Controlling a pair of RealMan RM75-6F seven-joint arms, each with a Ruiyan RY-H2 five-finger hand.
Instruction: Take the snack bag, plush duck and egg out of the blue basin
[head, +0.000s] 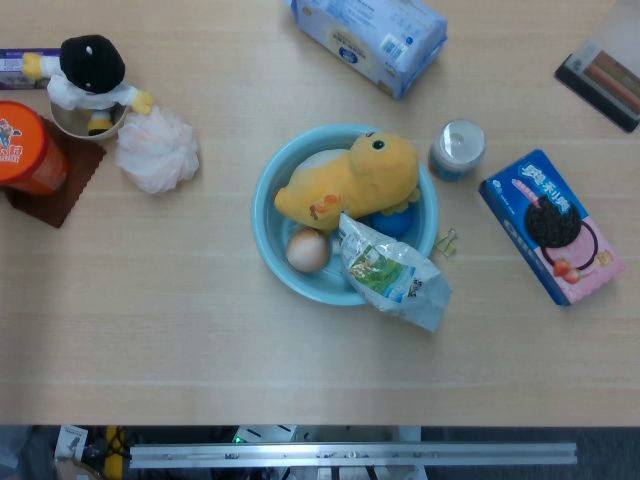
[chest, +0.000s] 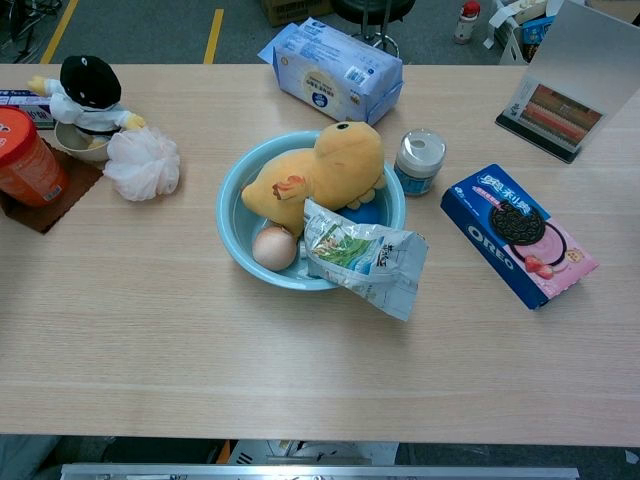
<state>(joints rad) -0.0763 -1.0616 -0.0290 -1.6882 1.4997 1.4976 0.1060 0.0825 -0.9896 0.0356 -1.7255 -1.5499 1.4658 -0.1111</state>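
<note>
The blue basin (head: 270, 190) (chest: 232, 205) stands at the table's middle. A yellow plush duck (head: 355, 180) (chest: 325, 170) lies across it, head toward the right. A beige egg (head: 308, 249) (chest: 274, 247) rests in the basin's near part, beside the duck. A silvery snack bag (head: 392, 271) (chest: 362, 256) with a green print leans over the basin's near right rim, half of it hanging out onto the table. Neither hand shows in the head view or the chest view.
Right of the basin stand a small white-lidded jar (head: 458, 149) and an Oreo box (head: 563, 227). A blue tissue pack (head: 370, 37) lies behind. At the left are a white mesh sponge (head: 157, 150), a penguin toy in a bowl (head: 90, 80) and an orange can (head: 25, 148).
</note>
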